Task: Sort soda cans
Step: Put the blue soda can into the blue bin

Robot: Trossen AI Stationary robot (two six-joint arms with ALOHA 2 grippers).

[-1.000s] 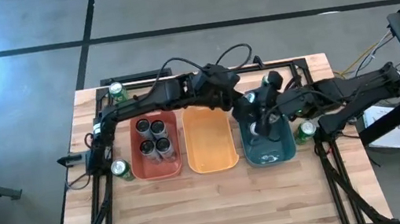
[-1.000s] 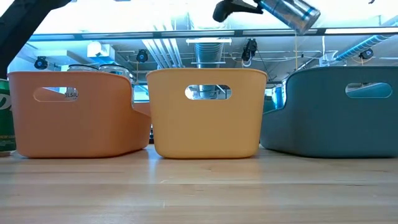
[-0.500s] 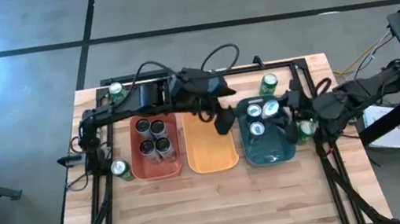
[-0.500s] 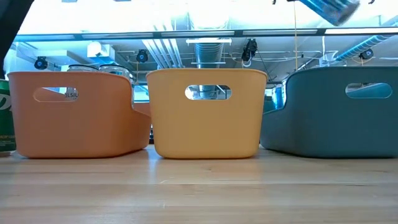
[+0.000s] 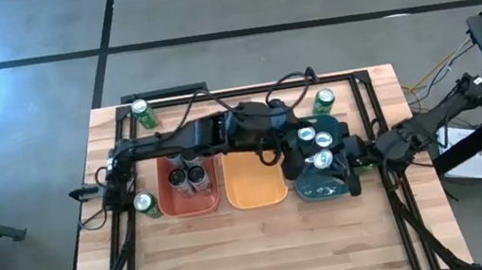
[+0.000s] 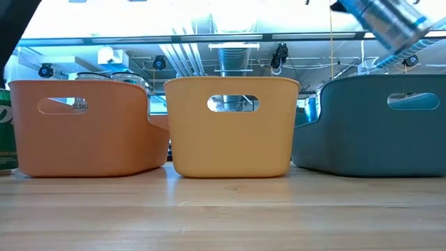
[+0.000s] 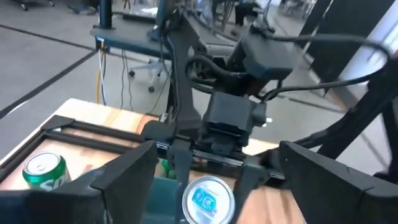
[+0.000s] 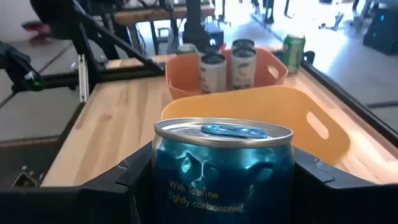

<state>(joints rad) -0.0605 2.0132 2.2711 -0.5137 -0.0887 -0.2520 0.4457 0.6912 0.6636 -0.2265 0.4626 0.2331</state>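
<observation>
Now: blue can held high over the teal bin

Clearly the right gripper (image 8: 222, 186) is clamped on a blue can (image 8: 224, 167), one finger on each side of it; in the low view that can (image 6: 387, 21) hangs tilted above the rim of the teal bin (image 6: 362, 132), clear of it. The left gripper (image 7: 214, 163) reaches across over the same bin, facing the right one, its fingers spread wide and holding nothing. Two silver-topped cans (image 5: 306, 133) lie inside the teal bin; the orange bin (image 5: 253, 181) stands just beside it, and the red bin (image 5: 180, 204) beyond that holds several dark cans (image 5: 187, 174). Four green cans stand on the table (image 5: 267, 246): one (image 5: 323, 100) behind the teal bin; one just right of it; one (image 5: 140, 112) at the far left corner; one (image 5: 144, 203) just beside the red bin.
</observation>
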